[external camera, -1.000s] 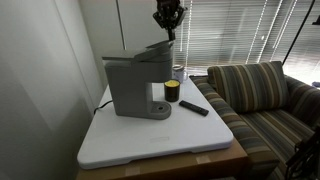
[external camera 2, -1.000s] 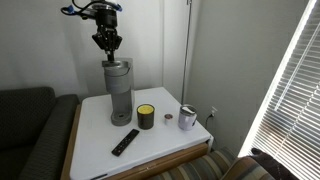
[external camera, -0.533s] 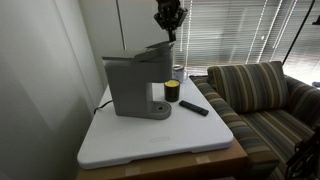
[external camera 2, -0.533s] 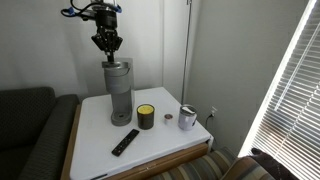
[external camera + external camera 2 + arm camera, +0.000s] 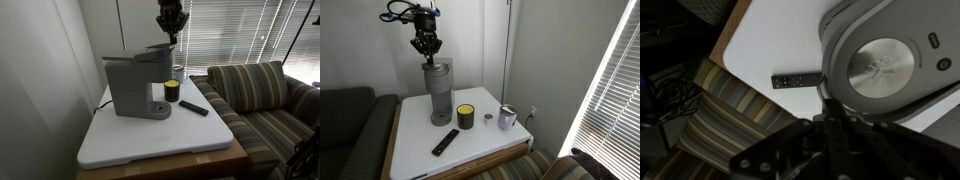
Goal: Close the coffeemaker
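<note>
The grey coffeemaker (image 5: 135,85) stands at the back of the white table (image 5: 150,145) and shows in both exterior views (image 5: 440,90). Its top lid (image 5: 156,47) looks slightly raised at the brew-head end. The wrist view looks straight down on the round lid (image 5: 885,65). My gripper (image 5: 172,36) hangs just above the lid (image 5: 427,56), with a small gap and no contact. Its fingers (image 5: 832,100) are together and hold nothing.
A yellow-and-black cup (image 5: 172,92) (image 5: 466,117) stands by the drip base. A black remote (image 5: 194,107) (image 5: 445,142) (image 5: 798,79) lies on the table. A pale mug (image 5: 507,118) stands near the table edge. A striped sofa (image 5: 265,95) and a dark couch (image 5: 345,120) flank the table.
The gripper has shifted very slightly above the lid. The coffeemaker and the other things have not moved.
</note>
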Controlling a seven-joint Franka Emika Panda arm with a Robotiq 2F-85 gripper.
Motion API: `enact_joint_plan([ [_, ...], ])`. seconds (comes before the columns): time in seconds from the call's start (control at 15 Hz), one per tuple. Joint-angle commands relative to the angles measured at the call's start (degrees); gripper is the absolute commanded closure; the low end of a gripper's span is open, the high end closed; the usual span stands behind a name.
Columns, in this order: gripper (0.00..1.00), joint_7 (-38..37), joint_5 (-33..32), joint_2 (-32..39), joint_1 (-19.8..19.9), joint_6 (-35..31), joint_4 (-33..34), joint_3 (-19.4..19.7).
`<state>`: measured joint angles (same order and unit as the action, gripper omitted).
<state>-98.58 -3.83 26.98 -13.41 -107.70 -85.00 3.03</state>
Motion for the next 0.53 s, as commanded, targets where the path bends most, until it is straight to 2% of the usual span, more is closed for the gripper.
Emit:
enact_joint_plan([
  [0.0, 1.0, -2.02, 1.47, -1.68, 1.18, -5.82, -7.67, -1.32],
  [0.47, 1.0, -6.47, 1.25, -4.2, 1.06, -11.43, -13.84, -1.46],
])
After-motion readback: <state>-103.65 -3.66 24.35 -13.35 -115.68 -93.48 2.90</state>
